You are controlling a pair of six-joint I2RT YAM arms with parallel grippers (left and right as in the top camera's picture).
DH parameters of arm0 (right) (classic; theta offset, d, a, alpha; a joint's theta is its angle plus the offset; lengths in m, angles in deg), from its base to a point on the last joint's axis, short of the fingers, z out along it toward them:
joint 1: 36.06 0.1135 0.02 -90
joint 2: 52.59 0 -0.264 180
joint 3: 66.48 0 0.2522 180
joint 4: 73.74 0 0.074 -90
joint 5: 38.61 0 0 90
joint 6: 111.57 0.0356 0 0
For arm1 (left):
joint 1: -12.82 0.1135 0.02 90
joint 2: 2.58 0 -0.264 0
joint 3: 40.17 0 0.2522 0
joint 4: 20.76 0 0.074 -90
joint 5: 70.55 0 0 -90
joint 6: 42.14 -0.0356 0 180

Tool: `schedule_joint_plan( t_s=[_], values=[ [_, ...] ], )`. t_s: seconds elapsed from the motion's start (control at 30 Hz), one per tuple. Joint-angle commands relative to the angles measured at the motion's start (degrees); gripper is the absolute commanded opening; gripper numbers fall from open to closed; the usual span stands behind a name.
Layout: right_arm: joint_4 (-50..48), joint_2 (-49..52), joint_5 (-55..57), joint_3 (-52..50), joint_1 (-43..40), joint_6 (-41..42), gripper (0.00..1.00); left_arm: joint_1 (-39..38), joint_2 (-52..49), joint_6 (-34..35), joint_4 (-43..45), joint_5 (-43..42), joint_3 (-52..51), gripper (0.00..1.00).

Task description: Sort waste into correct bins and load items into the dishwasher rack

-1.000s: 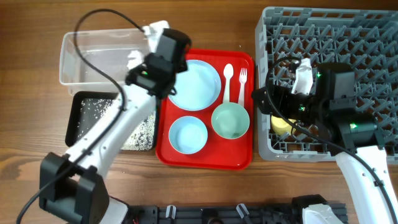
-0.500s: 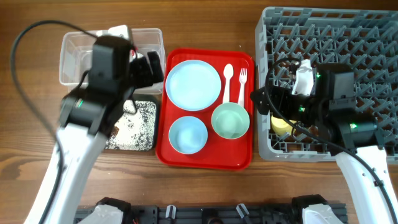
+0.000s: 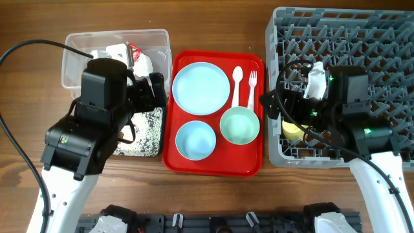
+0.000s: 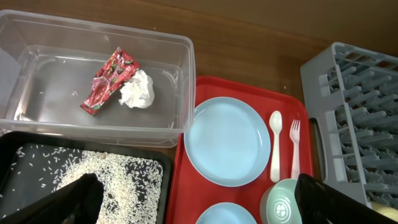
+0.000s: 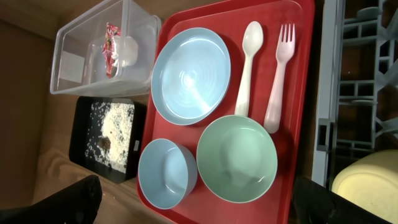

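Brown wood-grain desk (image 3: 213,200) under everything. Left jaws: wide apart, gripping nothing, hanging over the black tray (image 4: 12,155) near the clear tub (image 4: 186,74). Right jaws: likewise wide apart and empty, above the left part of the grey dishwasher rack (image 3: 362,39). Inside the tub, red foil sachet (image 4: 107,81) touching the crumpled tissue ball (image 4: 137,92). Whitish rice crumbs (image 4: 112,180) scattered in the black tray. Between bins and rack, red serving tray (image 3: 249,165) carrying the light-blue plate (image 3: 201,88), white spoon (image 3: 237,84) and fork (image 3: 252,87) side by side, light-blue bowl (image 3: 195,140) and mint-green bowl (image 3: 240,125). Yellow cup (image 3: 292,131) already in the rack's near-left corner.
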Motion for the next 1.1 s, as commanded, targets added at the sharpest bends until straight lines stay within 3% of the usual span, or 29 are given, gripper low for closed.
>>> schedule_joint_plan(
  t_s=[0.0, 0.13, 0.3, 0.47, 0.73, 1.07],
  values=[
    [0.0, -0.57, 0.52, 0.83, 0.17, 0.15, 1.0, -0.07, 4.98, -1.9, -0.15, 1.38, -0.59, 1.0],
    [0.0, -0.57, 0.52, 0.85, 0.17, 0.15, 1.0, 6.71, 23.08, -3.76, 16.24, 2.27, -19.02, 1.0],
    [0.0, -0.57, 0.52, 0.85, 0.17, 0.13, 1.0, 12.09, 46.97, -3.74, 38.42, -3.76, -46.6, 1.0],
    [-0.02, -0.57, 0.5, 0.83, 0.17, 0.15, 1.0, 13.94, 61.59, -3.72, 45.94, -4.13, -62.42, 1.0],
    [0.0, -0.57, 0.52, 0.85, 0.17, 0.15, 1.0, 14.34, 63.56, -3.74, 47.56, -4.15, -74.23, 1.0],
    [-0.02, -0.57, 0.52, 0.85, 0.17, 0.15, 1.0, 14.34, 63.32, -3.74, 47.84, -4.09, -74.2, 1.0]
  ],
)
